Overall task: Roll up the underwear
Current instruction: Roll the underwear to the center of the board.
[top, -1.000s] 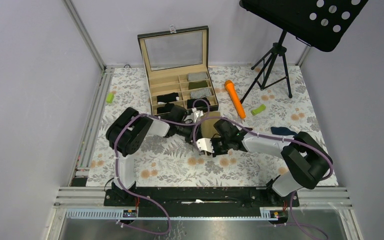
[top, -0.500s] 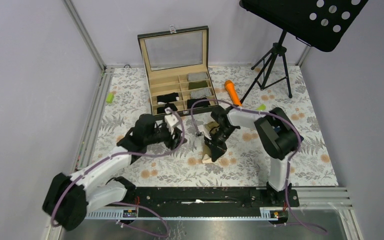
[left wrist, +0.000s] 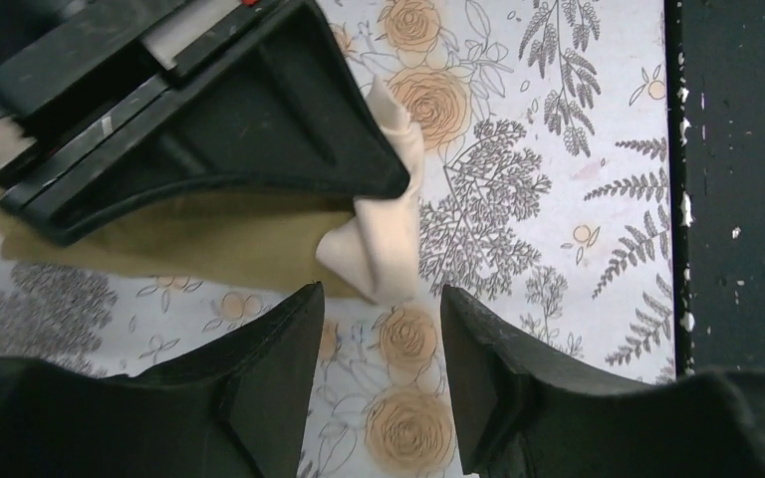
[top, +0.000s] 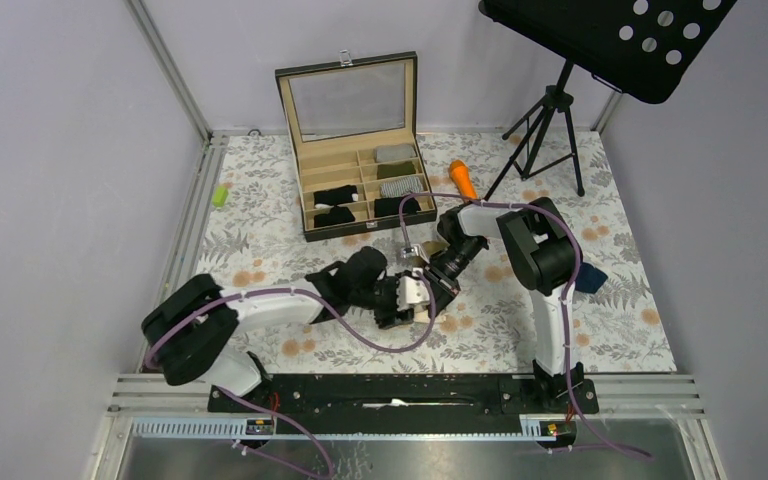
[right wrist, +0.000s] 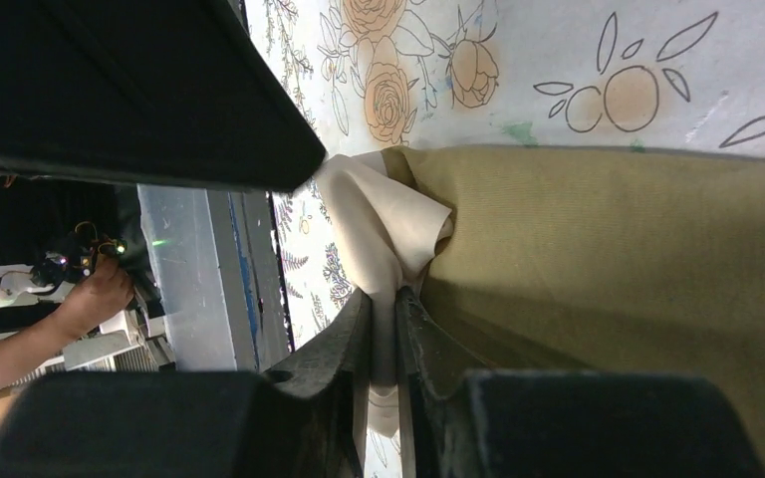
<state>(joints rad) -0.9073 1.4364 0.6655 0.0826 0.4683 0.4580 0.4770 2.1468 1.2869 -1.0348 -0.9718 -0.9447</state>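
Pinched narrow, my right pincer [right wrist: 383, 304] grips the cream hem [right wrist: 383, 224] of the tan brief [right wrist: 618, 259], which lies flat on the floral mat [left wrist: 548, 149]. My left pincer [left wrist: 381, 299] hangs spread over the mat just beside that hem, holding nothing

You're in a robot lab cell: plain walls [top: 60, 150] and aluminium frame rails [top: 168, 70] enclose the floral-clothed table [top: 260, 180], a tripod music stand [top: 610, 45] stands beyond the right gripper [right wrist: 383, 296], and the arms are bolted to a black base rail [top: 390, 390].
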